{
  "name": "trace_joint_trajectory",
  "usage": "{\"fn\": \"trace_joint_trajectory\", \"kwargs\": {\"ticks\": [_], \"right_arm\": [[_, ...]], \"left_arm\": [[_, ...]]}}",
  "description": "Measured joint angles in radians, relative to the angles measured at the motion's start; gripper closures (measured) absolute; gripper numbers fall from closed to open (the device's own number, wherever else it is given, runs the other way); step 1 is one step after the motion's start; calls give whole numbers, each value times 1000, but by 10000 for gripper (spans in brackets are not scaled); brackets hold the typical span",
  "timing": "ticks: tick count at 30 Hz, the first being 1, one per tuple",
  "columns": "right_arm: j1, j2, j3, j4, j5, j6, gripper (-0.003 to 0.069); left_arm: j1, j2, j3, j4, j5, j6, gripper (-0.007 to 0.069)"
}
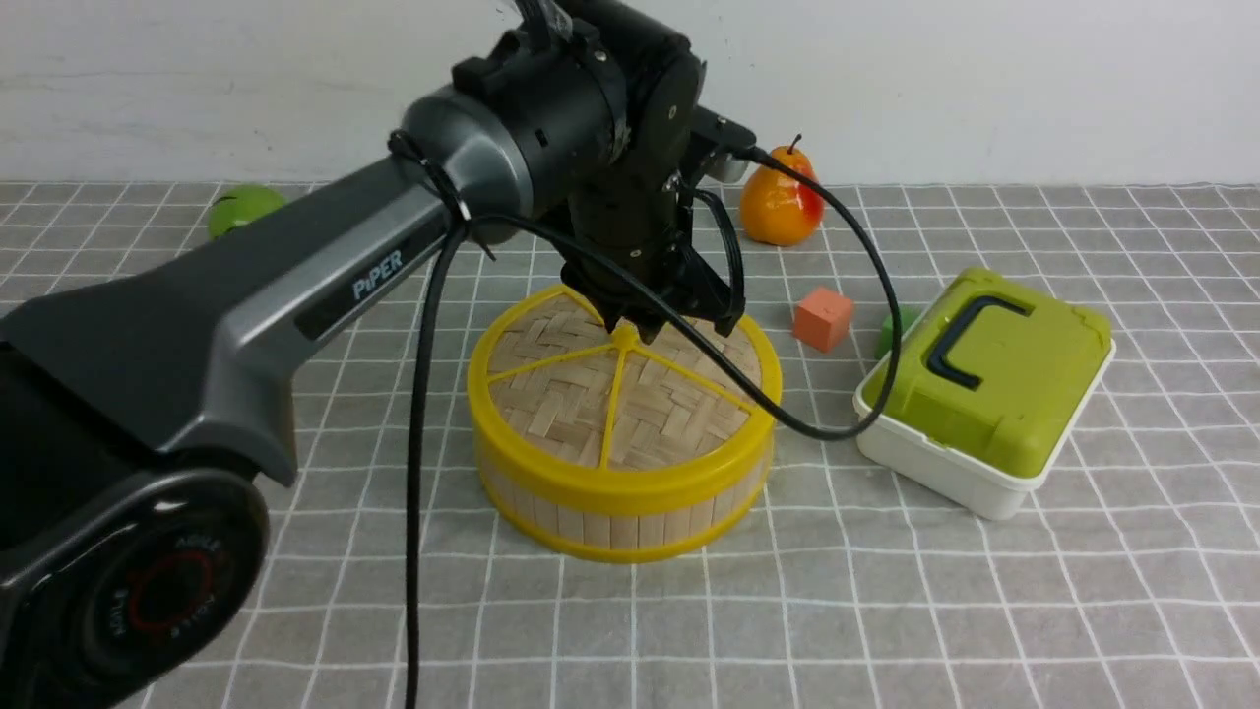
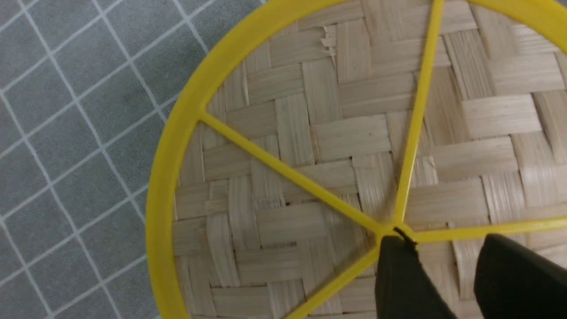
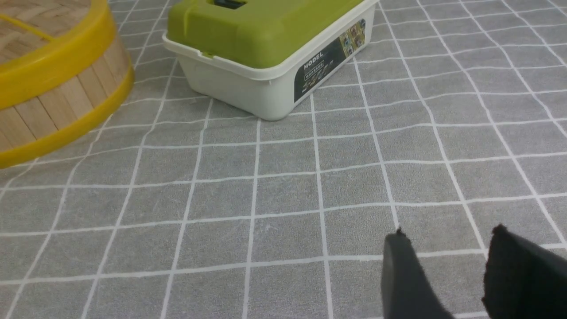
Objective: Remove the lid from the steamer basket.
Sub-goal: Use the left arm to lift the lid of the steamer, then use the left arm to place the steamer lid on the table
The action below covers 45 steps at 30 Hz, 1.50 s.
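The steamer basket [image 1: 610, 517] stands mid-table on the grey checked cloth, a round drum of pale slats with yellow bands. Its edge also shows in the right wrist view [image 3: 57, 102]. The lid [image 1: 591, 394] lies flat on it, woven bamboo with a yellow rim and spokes. My left gripper [image 1: 674, 325] hangs over the lid's far half, pointing down, open. In the left wrist view the lid [image 2: 336, 133] fills most of the frame and the left gripper [image 2: 445, 241] has one fingertip [image 2: 396, 266] at the centre knob [image 2: 385, 228]; only weave shows between the jaws. My right gripper [image 3: 449, 235] is open above bare cloth.
A white box with a green top [image 1: 984, 374] sits right of the basket, close to it [image 3: 266, 40]. An orange cube [image 1: 822, 318] and a pear [image 1: 780, 202] lie behind, with a green fruit [image 1: 244, 209] far left. The left arm's black cable [image 1: 837, 423] droops across the lid.
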Motion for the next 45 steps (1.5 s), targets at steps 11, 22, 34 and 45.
{"fn": "trace_joint_trajectory", "kwargs": {"ticks": [11, 22, 34, 45], "right_arm": [[0, 0, 0, 0, 0, 0, 417], [0, 0, 0, 0, 0, 0, 417], [0, 0, 0, 0, 0, 0, 417], [0, 0, 0, 0, 0, 0, 417]], "left_arm": [[0, 41, -2, 38, -19, -161, 336], [0, 44, -8, 54, 6, -202, 519], [1, -206, 0, 103, 37, -138, 519], [301, -474, 58, 24, 121, -110, 519]]}}
